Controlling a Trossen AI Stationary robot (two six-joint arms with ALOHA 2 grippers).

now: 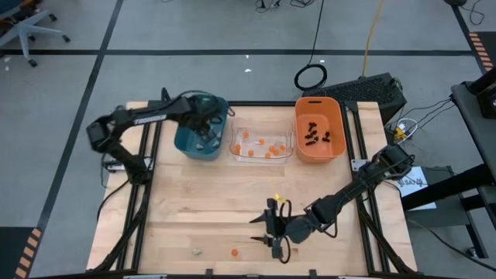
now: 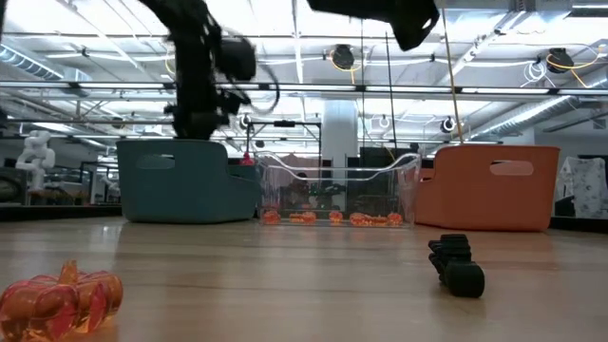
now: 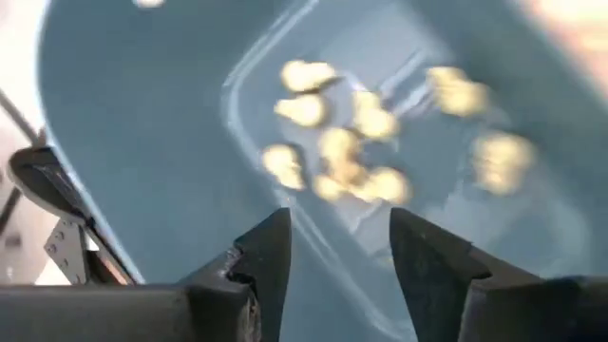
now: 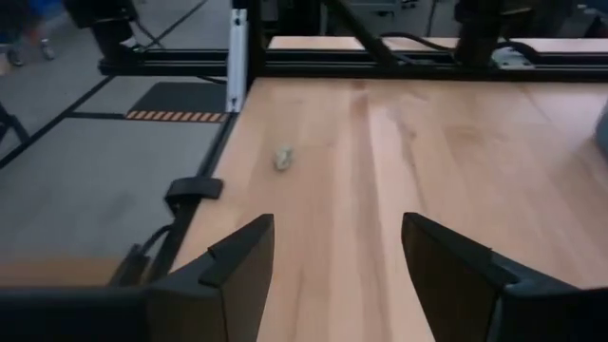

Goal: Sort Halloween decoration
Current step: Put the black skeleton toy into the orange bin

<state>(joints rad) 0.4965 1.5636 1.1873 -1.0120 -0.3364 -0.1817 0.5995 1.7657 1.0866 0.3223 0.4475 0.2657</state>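
The left gripper hangs over the teal bin at the far left of the row of three bins, and its fingers stand spread apart with nothing between them. Below them, on the floor of this bin, lies a cluster of pale lumps. The clear bin in the middle holds several small orange pieces, and the orange bin on the right holds black spidery pieces. The right gripper is over the near part of the wooden table, well apart from the bins, and its fingers are also spread and hold nothing. On the table near the front edge, one pale lump and one small orange piece lie loose, a little apart from each other. From table height, an orange pumpkin-like piece shows close to the camera, and a black spidery piece lies on the wood.
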